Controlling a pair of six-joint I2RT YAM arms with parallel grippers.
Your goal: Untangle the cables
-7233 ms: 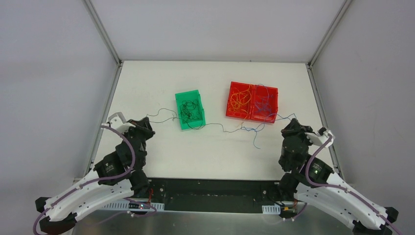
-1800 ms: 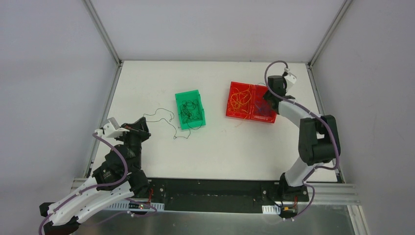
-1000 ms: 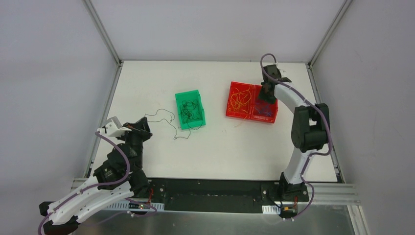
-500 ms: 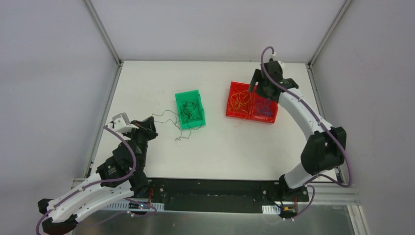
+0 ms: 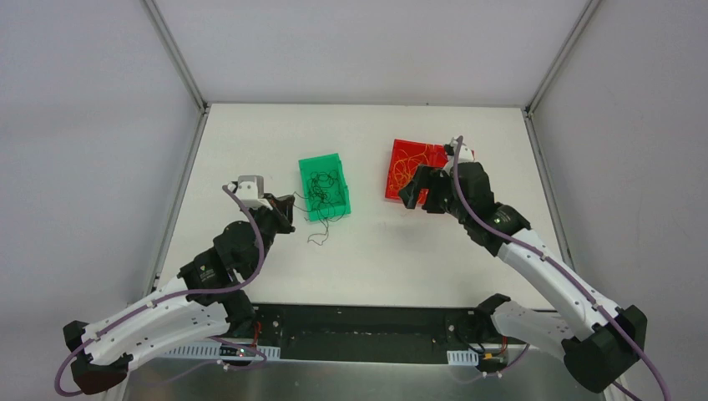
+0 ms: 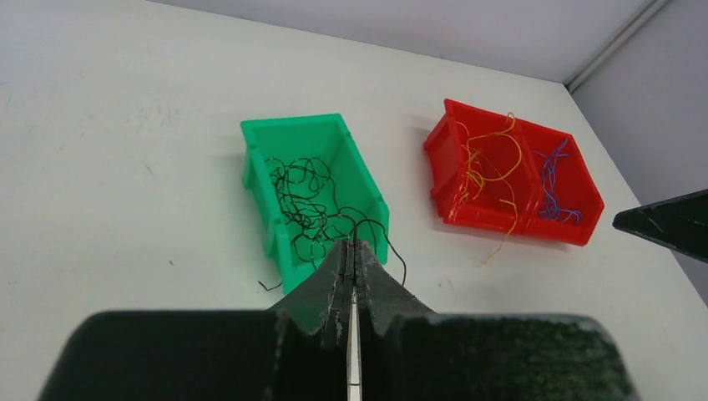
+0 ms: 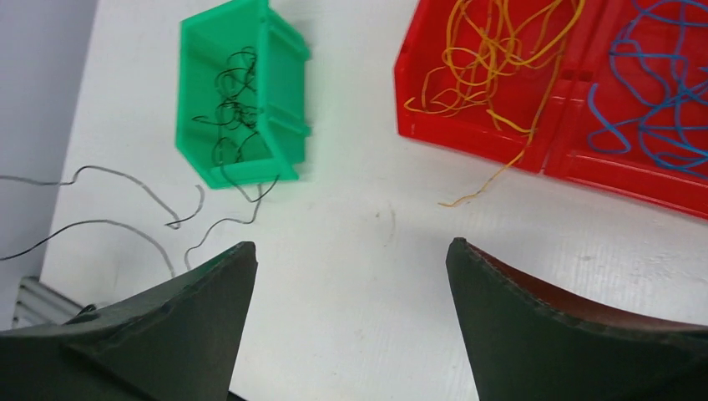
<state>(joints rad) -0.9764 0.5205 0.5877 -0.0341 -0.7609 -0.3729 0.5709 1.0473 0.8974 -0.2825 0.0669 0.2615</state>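
Between the clenched fingertips of the left gripper [image 6: 352, 251] runs a single black strand [image 5: 321, 236], its loose end trailing on the table [image 5: 376, 267] just beside the green bin [image 6: 292, 124], where other black cables [image 6: 302, 196] already lie. Half a second ago this arm was farther left; it has swung in close to the bin's near-left corner. Across the table, the right gripper [image 7: 351, 251] has spread its jaws wide and holds nothing. It has drawn back from over the red bin [image 7: 476, 138] to its near edge. Blue cables [image 7: 659, 109] sit in the right compartment and orange cables [image 7: 493, 50] in the left, one orange end spilling over the front wall. Blue looks delivered; black seems next to drop.
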